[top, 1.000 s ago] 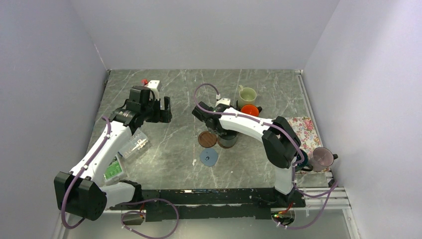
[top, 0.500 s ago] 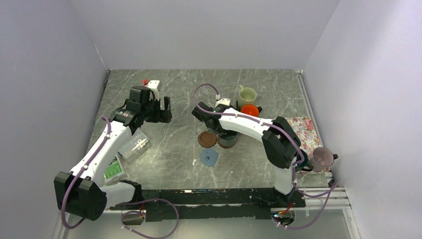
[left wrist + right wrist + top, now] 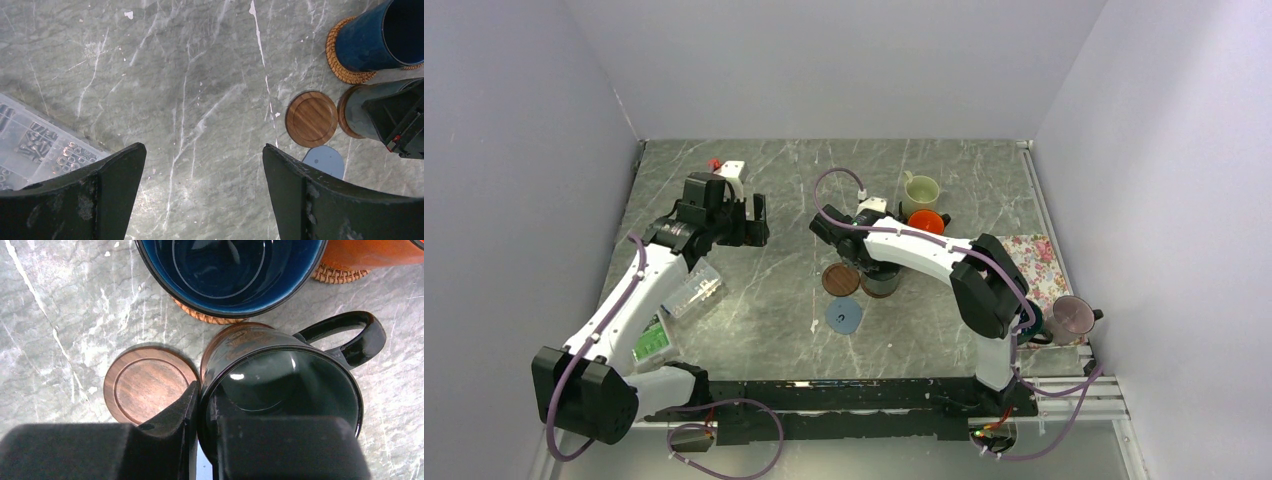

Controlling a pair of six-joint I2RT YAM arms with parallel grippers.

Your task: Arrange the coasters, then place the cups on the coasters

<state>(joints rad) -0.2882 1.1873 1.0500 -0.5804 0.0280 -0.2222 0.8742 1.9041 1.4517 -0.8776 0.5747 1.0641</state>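
Note:
My right gripper (image 3: 205, 395) is shut on the rim of a dark green cup (image 3: 280, 385), one finger outside the wall and one inside. That cup stands on a dark brown coaster (image 3: 220, 337). A second dark brown coaster (image 3: 145, 385) lies bare just left of it, and a blue-grey coaster (image 3: 844, 317) lies nearer the arms. Behind, a dark blue cup (image 3: 230, 270) and an orange cup (image 3: 365, 252) each sit on a tan woven coaster (image 3: 205, 316). My left gripper (image 3: 204, 150) hovers open over bare table to the left, holding nothing.
A cream cup (image 3: 921, 190) stands at the back by the orange one. A mauve-grey cup (image 3: 1072, 318) sits at the near end of the floral tray (image 3: 1039, 265) on the right. A clear plastic box (image 3: 694, 290) of small hardware lies under my left arm.

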